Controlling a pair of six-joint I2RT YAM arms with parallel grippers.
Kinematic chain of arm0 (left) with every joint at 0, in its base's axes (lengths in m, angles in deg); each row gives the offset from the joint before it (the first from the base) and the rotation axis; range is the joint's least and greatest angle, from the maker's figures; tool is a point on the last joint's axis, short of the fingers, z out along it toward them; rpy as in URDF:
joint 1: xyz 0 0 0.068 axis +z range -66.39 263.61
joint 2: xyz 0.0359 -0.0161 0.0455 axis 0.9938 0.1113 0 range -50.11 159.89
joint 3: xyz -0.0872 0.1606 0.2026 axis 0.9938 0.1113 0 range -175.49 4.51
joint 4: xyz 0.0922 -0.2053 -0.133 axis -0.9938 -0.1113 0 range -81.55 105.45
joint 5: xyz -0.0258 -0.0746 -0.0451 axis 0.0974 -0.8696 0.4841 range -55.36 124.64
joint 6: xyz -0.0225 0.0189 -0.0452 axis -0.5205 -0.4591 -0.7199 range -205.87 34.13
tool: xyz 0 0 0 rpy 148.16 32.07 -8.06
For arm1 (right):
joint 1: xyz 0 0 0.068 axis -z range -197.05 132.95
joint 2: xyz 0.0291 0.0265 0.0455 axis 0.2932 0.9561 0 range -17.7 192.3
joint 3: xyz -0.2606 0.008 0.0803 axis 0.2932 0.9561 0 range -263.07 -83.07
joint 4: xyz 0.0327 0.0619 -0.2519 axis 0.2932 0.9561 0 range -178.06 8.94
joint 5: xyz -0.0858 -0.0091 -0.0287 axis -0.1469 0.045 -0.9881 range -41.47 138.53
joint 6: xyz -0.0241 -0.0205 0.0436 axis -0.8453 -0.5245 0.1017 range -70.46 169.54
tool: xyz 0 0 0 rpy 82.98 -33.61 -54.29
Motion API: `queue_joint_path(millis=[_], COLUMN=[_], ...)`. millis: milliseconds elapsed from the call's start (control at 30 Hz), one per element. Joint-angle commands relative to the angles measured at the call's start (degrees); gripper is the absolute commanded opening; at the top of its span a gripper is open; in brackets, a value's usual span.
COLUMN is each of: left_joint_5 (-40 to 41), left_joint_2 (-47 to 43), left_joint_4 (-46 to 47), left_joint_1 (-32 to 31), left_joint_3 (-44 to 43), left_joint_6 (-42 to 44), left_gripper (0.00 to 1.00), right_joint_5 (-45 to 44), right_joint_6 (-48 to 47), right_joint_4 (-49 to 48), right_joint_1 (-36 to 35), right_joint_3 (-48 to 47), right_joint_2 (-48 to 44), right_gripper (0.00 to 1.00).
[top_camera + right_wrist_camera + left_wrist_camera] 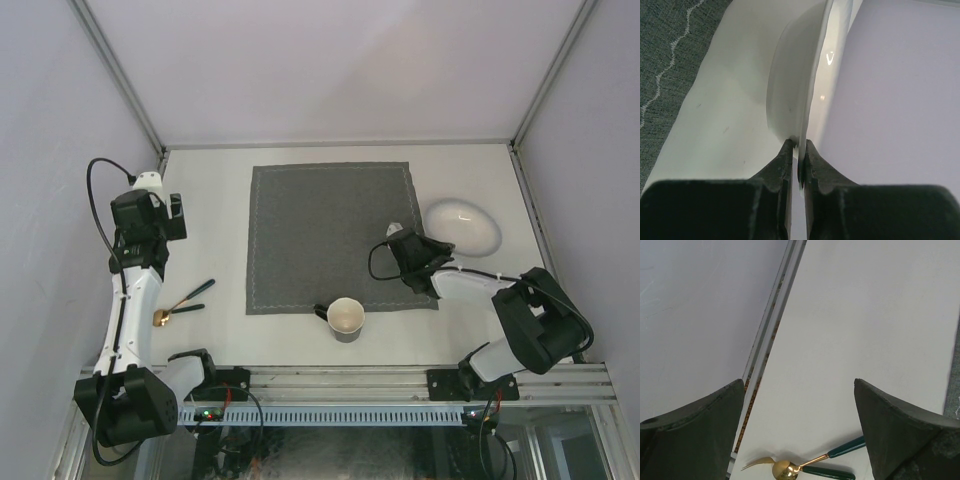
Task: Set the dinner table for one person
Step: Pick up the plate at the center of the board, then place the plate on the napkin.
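The off-white dinner table point(215, 330) carries a square grey mat point(330, 235). My right gripper point(420, 240) is shut on the rim of a white plate point(465, 226), which lies just right of the mat; in the right wrist view the plate point(790, 95) stands edge-on between my fingertips point(800, 150). A dark cup with a cream inside point(345, 319) stands at the mat's near edge. A gold spoon point(785, 471) and fork point(756, 461) with green handles lie crossed at the left point(185, 299). My left gripper point(800, 430) is open and empty, above the table beyond them point(165, 215).
Aluminium rails point(130, 90) and pale walls bound the table on the left, back and right. The left rail point(770, 335) runs close to my left gripper. The arm bases and a front rail point(340, 380) sit at the near edge.
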Motion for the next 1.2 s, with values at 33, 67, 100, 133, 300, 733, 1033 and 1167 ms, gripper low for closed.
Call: queue_joint_path(millis=[33,67,100,133,300,733,1033,1167], left_joint_5=[0.53,0.54,0.56,0.62,0.87,0.86,1.23,1.52], left_joint_2=[-0.15,-0.14,-0.06,-0.05,0.15,0.96,1.16,1.37], left_joint_4=[2.14,2.16,2.17,2.14,2.14,2.06,2.05,2.1], left_joint_1=[0.2,0.2,0.24,0.21,0.21,0.23,0.2,0.23], left_joint_3=[-0.54,-0.54,-0.61,-0.55,-0.48,-0.75,-0.7,-0.61], left_joint_6=[-0.38,-0.38,-0.36,-0.29,-0.24,-0.16,-0.16,-0.11], left_gripper=[0.94,0.94,0.94,0.94,0.94,0.94,0.94,0.94], right_joint_5=[-7.51,-7.6,-7.64,-7.72,-8.03,-7.21,-5.35,-5.1], right_joint_6=[-3.88,-4.0,-4.19,-4.45,-7.46,-11.91,-10.74,-10.9], right_joint_4=[-8.48,-8.74,-9.09,-9.56,-13.87,-20.79,-19.68,-20.29], right_joint_1=[-1.47,-1.74,-2.08,-2.37,-4.03,-6.45,-9.51,-10.75], right_joint_3=[-0.25,-0.25,-0.28,-0.27,-0.32,-1.83,-6.99,-8.86], right_joint_2=[-2.86,-2.72,-2.49,-2.29,-0.77,3.81,7.91,9.99], right_gripper=[0.0,0.0,0.0,0.0,0.0,0.0,0.0,0.0])
